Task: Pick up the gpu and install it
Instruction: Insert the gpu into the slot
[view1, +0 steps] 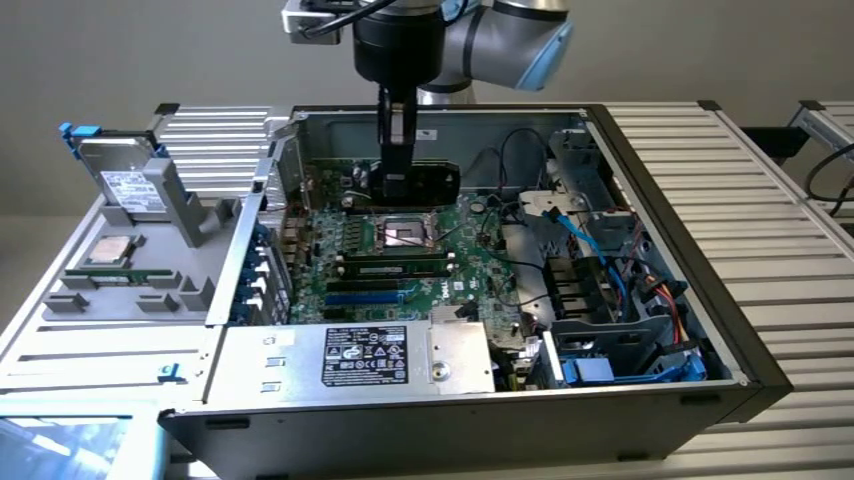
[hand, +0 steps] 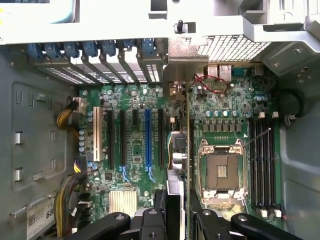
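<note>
On the exterior view's left, 1 silver hard drive (view1: 130, 186) stands on a grey tray (view1: 120, 300); in the open computer case (view1: 467, 430), the end effector (view1: 391, 183) is clamped on the gpu (view1: 430, 182), held on edge over the motherboard (view1: 467, 270), between the expansion slots (hand: 148, 137) and the CPU socket (hand: 221, 172); blue cables (view1: 587, 250) lie further right.

The gpu (view1: 430, 183) is held upright on edge inside the open computer case (view1: 747, 330), clamped by the gripper (view1: 395, 182). Its black cooler face is seen in the exterior view. In the wrist view the gpu (hand: 177, 155) is seen edge-on as a thin strip over the motherboard (hand: 135, 150), between the expansion slots (hand: 147, 137) and the CPU socket (hand: 221, 172). Contact with the board cannot be told.
</note>
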